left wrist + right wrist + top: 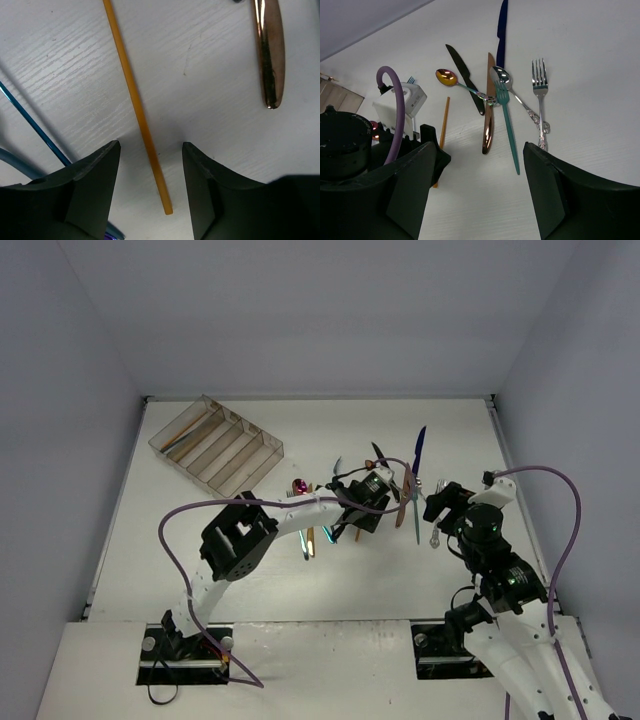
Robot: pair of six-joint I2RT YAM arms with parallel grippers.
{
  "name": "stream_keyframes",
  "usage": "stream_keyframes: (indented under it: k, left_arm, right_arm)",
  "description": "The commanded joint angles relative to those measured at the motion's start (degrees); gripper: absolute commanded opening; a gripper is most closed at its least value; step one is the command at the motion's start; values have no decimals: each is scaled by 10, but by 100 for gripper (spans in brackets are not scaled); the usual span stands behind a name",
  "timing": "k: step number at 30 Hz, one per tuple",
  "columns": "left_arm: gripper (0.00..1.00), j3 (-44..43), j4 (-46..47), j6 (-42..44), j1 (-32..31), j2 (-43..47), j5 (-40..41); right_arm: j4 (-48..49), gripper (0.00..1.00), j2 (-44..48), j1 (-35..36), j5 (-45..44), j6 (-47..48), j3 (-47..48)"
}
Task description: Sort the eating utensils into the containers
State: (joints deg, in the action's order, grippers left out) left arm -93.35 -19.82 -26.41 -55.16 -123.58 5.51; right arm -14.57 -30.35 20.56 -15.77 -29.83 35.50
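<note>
My left gripper point(151, 145) is open and low over the table, its fingers either side of the lower end of an orange chopstick point(135, 100). I cannot tell if they touch it. A copper knife handle point(268, 55) lies to its right, a thin blue fork handle to its left. My right gripper point(477, 147) is open and empty, above a spread of utensils: gold spoon point(446, 76), black knife point(465, 75), copper knife point(489, 115), teal fork point(507, 120), silver spoon point(512, 92), silver fork point(540, 100), blue knife point(501, 30). The clear tray point(215, 445) sits far left.
The tray holds a few utensils in its far compartments. More utensils point(308, 540) lie left of the left gripper point(352, 523), with a pink piece point(300, 486) near the arm. The right gripper point(437, 502) hovers close beside the left wrist. Walls enclose the table.
</note>
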Motion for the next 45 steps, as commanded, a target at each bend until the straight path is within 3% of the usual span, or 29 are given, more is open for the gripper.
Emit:
stream_keyframes:
  k: [1,4,7,9,20,29,32,38,45]
  left_arm:
    - [42,-33,-15,-6,-5,8,19]
    - [32,-36,-23,-6,-5,0,19]
    - [9,-37,-31,-5,-5,-4,9]
    - [1,-38,-36,-2,-5,2,8]
    - [0,-55,-73,136,45,140,41]
    - [0,-36,-88,401,257,233,27]
    - [0,-49,-87,474,341,224,10]
    - [0,-102,-61,514,494,155,-67]
    - [0,-207,-57,589,565,39,-82]
  right_arm:
    - [19,68,-2,-3,-20,-13,-3]
    - [19,68,-2,-3,-22,-15,-5]
    - [20,68,-6,-3,-23,-14,-4]
    - [20,68,-7,-3,-24,-14,-4]
    - [20,68,-26,-4,-23,-5,3]
    - [31,69,-122,-3,-11,16,19]
    - [44,69,-147,-3,-10,24,25]
    - [71,69,-215,-3,6,30,37]
    - [86,68,-306,-3,21,48,71]
